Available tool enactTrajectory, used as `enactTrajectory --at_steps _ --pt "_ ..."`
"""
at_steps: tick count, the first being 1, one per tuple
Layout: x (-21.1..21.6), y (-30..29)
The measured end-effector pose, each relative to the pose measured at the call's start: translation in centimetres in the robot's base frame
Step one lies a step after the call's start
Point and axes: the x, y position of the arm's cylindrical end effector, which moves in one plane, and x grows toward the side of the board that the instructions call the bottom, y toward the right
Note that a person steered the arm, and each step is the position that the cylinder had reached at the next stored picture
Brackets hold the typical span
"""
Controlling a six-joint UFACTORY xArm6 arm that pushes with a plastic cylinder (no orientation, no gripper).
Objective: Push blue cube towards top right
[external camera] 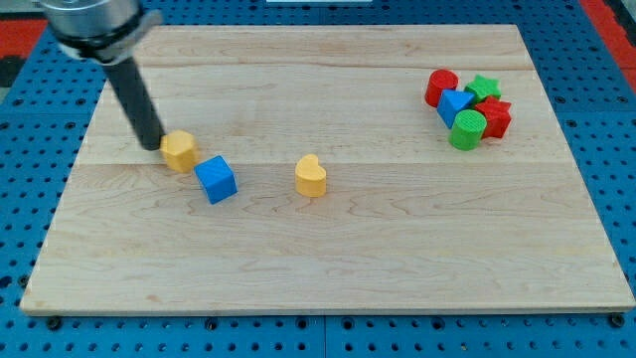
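Note:
The blue cube lies on the wooden board at the view's left centre. A yellow block sits just to its upper left, almost touching it. My tip rests on the board right against the yellow block's left side, up and to the left of the blue cube. The dark rod slants up to the view's top left.
A yellow heart-shaped block lies right of the blue cube. At the view's upper right is a tight cluster: a red cylinder, a green star, a blue triangular block, a red block and a green cylinder.

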Motion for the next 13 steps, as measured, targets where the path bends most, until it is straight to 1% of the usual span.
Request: enactTrajectory --at_steps 1,2,3,4,5,6,7,8,9,11,12,13 --pt "0.8 5.0" --pt "2.7 4.9" --pt "2.7 0.8" --pt "4.0 -3.5" --pt "7.7 0.3" --pt "7.7 10.5" --pt "7.7 15.5" --pt "10.2 12.7" --pt "12.0 12.2" --pt "13.4 9.8" --pt "13.8 9.5" --pt "14.0 10.8"
